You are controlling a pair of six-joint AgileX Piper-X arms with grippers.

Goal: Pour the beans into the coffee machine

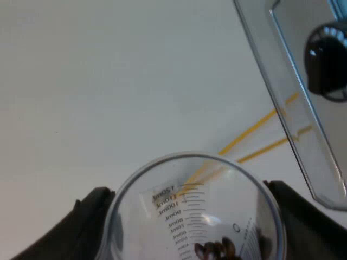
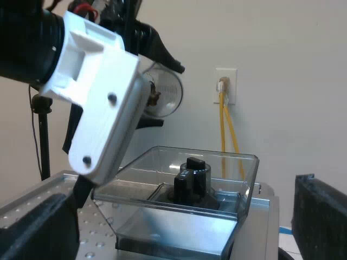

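My left gripper [image 1: 193, 216] is shut on the clear measuring glass [image 1: 195, 206], one black finger on each side of it. A few coffee beans [image 1: 217, 250] lie in the glass. Close beyond the glass is the clear bean hopper [image 1: 287, 81] with its black knob [image 1: 327, 59]. From the right wrist view the left gripper [image 2: 160, 89] holds the glass [image 2: 165, 92] tipped on its side, above the hopper [image 2: 184, 216] and its knob [image 2: 192, 179], apart from the rim. My right gripper [image 2: 176, 227] stands open near the hopper, nothing between its fingers.
The hopper sits on the espresso machine's perforated metal top [image 2: 49, 189]. A wall socket [image 2: 226, 84] with yellow cables [image 2: 227, 135] hangs on the pale wall beyond the hopper. A dark stand [image 2: 42, 135] rises beside the machine.
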